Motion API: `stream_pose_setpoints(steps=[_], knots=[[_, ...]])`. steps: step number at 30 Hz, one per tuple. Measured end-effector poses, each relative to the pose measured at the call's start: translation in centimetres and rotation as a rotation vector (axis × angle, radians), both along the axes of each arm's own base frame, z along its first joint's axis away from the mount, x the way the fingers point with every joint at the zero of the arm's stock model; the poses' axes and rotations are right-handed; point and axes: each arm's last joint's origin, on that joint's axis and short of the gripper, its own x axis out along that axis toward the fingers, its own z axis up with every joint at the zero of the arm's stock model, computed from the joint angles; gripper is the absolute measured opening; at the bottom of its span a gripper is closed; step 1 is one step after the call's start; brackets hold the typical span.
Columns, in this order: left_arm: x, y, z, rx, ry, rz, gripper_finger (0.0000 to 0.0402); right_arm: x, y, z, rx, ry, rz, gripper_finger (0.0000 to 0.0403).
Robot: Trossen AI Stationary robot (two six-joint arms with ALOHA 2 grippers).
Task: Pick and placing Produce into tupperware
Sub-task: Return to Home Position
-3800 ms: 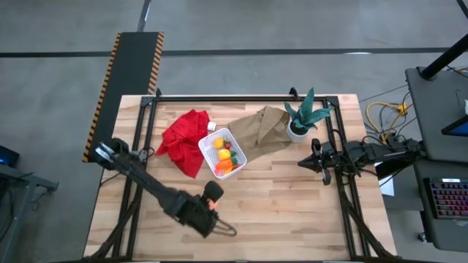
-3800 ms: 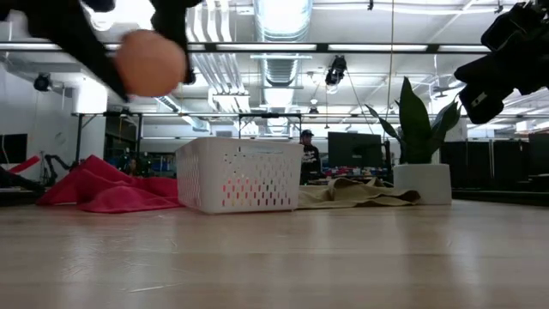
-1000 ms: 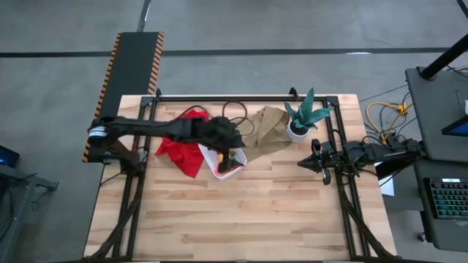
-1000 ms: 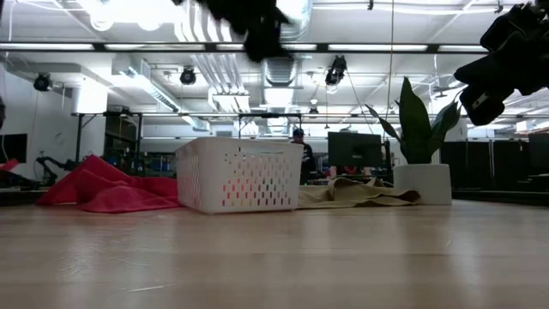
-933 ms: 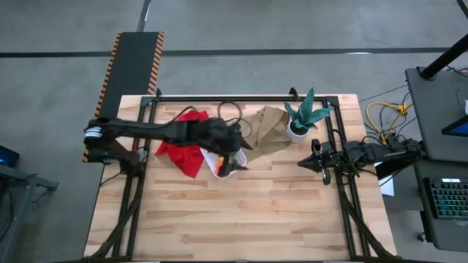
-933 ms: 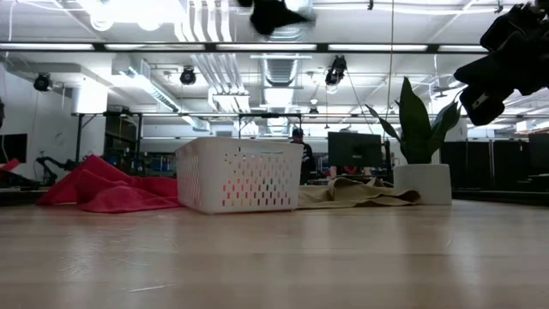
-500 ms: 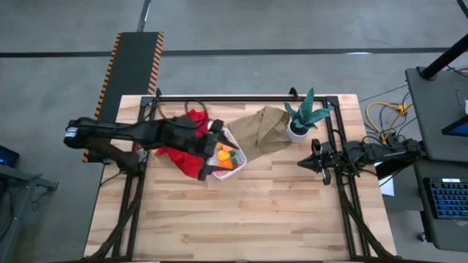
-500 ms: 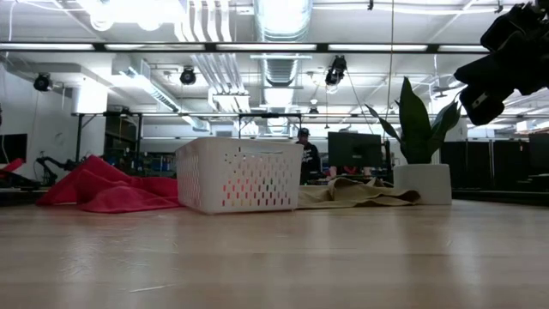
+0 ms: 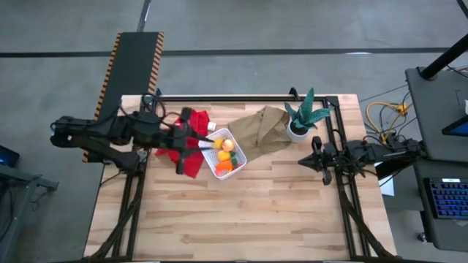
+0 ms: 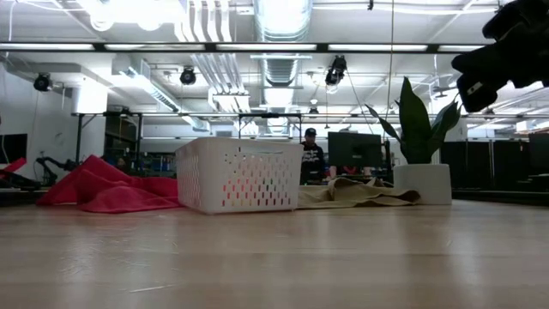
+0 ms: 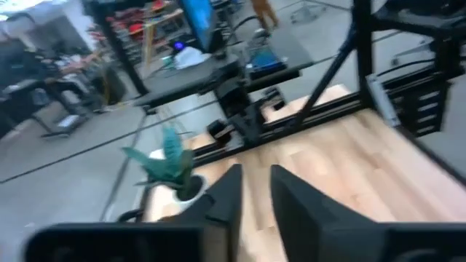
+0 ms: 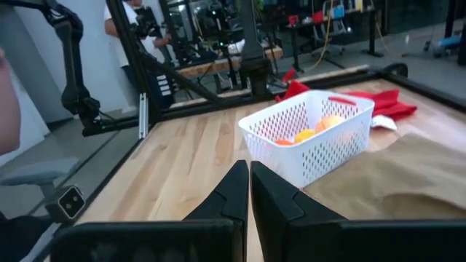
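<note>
The white mesh tupperware [image 9: 221, 154] stands on the table at centre left; it also shows in the low view [image 10: 238, 174] and the right wrist view [image 12: 309, 135]. In it lie a peach-orange ball [image 9: 227, 145], a yellow lemon [image 9: 217, 143] and an orange carrot [image 9: 224, 166]. My left gripper [image 9: 200, 140] is raised over the red cloth, just left of the tupperware, nearly shut and empty [image 11: 255, 182]. My right gripper [image 9: 316, 162] waits shut at the table's right edge [image 12: 248, 175].
A red cloth [image 9: 191, 168] lies left of the tupperware. A brown cloth and a green potted plant [image 9: 303, 117] are at its right. The near half of the wooden table [image 9: 241, 219] holds nothing. People stand in the room behind.
My left gripper has drawn back from above the tupperware toward the table's left edge, over the red cloth, and has gone up out of the low view. The peach-orange ball now shows lying in the tupperware.
</note>
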Motion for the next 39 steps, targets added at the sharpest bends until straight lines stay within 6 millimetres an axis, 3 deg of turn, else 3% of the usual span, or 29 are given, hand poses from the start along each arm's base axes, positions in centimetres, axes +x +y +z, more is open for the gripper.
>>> stream_pose_setpoints(steps=[4,9,13,25,29,39], knots=[[-1.9,0.3,-0.3,0.058,-0.024,0.007,0.0007,0.0,0.0,0.1,-0.049,-0.015,0.003,0.0009],[-4.4,0.7,-1.5,0.061,-0.043,0.010,0.0005,0.0,0.0,0.1,-0.055,-0.013,0.003,0.0009],[-6.4,1.0,-3.6,0.064,-0.047,0.011,0.0001,0.0,0.0,0.0,-0.059,-0.009,0.004,0.0009],[-11.5,2.0,-10.4,0.041,-0.320,0.096,0.0000,0.0,0.0,0.0,-0.070,-0.004,0.005,0.0009],[-12.6,2.3,-12.1,0.026,-0.377,0.165,0.0000,0.0,0.0,-0.1,-0.070,-0.001,0.005,0.0009],[-13.3,2.4,-16.3,0.020,-0.370,0.137,0.0000,0.0,0.0,-0.1,-0.075,0.001,0.005,0.0009]])
